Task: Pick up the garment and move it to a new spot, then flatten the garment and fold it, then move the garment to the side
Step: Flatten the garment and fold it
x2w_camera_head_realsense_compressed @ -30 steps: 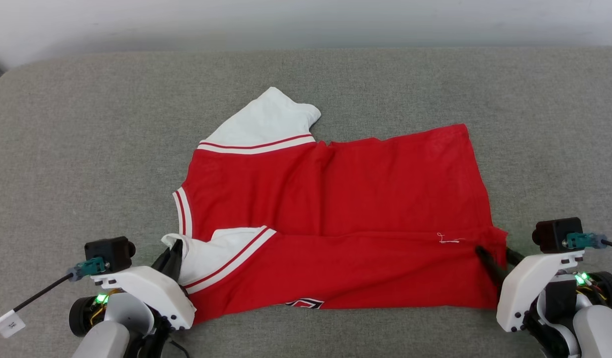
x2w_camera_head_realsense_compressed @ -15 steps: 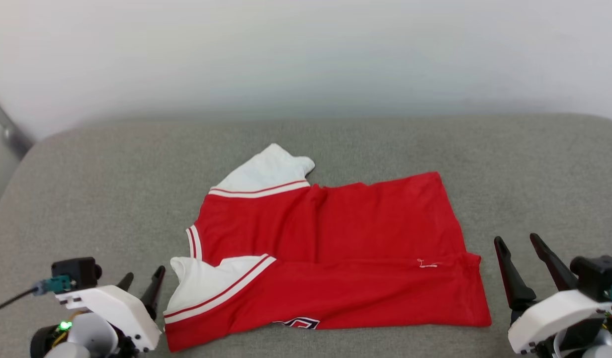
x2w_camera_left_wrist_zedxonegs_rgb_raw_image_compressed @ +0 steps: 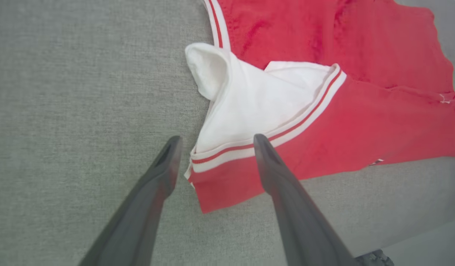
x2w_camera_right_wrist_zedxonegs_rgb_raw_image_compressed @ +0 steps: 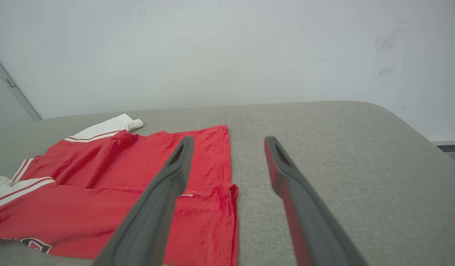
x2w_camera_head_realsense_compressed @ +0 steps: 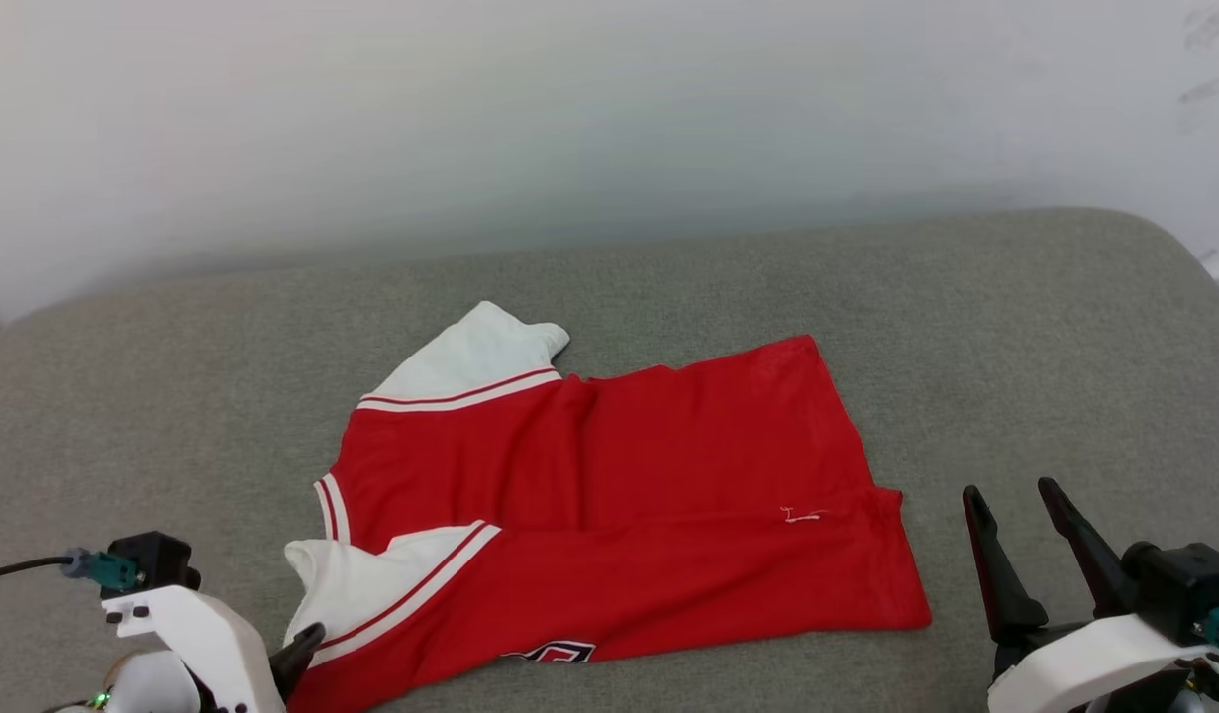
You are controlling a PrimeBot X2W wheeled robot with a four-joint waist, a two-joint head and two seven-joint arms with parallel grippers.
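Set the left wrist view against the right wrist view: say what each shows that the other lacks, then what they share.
Left wrist view, not the right: the open left gripper framing the garment at its near corner, and the open cuff of the folded-over white sleeve. Right wrist view, not the left: the open right gripper near the hem, the far white sleeve, the pale wall. Both: the red body folded over itself, a bit of black print at its near edge, the grey cushion.

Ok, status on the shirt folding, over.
Left gripper open, empty. Right gripper open, empty. Red jersey T-shirt with white sleeves lies partly folded on grey fabric surface. Nothing blocking.
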